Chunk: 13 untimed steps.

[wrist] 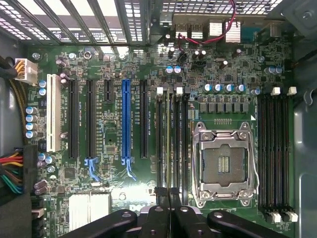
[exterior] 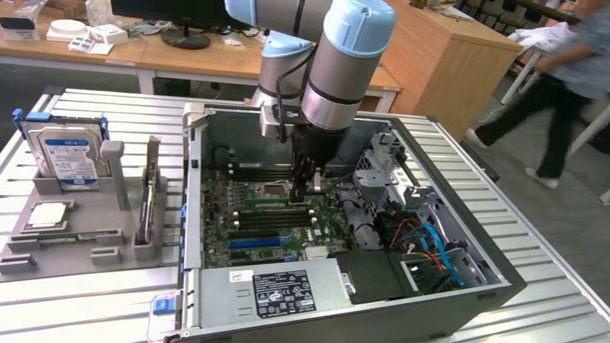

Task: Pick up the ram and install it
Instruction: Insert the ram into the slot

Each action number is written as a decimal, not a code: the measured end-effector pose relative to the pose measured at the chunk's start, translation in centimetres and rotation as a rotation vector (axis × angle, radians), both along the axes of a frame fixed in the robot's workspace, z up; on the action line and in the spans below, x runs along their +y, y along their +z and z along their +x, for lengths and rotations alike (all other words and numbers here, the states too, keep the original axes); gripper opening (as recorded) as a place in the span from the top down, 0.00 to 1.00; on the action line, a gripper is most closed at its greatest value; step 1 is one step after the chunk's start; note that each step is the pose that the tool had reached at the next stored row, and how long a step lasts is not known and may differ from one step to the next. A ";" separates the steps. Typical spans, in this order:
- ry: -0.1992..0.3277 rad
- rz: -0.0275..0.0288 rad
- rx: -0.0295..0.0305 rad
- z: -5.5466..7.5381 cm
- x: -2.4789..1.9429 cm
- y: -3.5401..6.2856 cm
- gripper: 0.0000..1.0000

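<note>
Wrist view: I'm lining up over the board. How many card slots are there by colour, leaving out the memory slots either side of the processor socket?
white card slot: 1
blue card slot: 1
black card slots: 4 (three long, one short)
Total: 6

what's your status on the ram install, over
gripper shut, low over the memory slots beside the empty cpu socket. ram stick on edge in the gripper, inside the case. cables sit apart, toward the exterior view's right.
</note>
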<state>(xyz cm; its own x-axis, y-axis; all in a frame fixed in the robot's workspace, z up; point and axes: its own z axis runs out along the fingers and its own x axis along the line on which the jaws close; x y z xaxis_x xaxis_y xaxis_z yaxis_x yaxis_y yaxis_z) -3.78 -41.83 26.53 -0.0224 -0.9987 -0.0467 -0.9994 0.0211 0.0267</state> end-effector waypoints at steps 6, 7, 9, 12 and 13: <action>0.002 0.0000 0.0000 0.0 0.00 -0.36 0.89; 0.002 0.0000 0.0000 0.0 0.00 -0.43 0.89; 0.003 0.0001 0.0000 0.0 0.00 -0.60 0.89; 0.004 0.0000 0.0000 0.0 0.00 -0.83 0.89; 0.005 0.0000 0.0000 0.0 0.00 -0.91 0.89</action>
<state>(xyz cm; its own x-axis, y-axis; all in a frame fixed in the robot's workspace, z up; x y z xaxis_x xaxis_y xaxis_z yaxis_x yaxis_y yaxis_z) -3.78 -41.84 25.62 -0.0174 -0.9988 -0.0466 -0.9995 0.0162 0.0267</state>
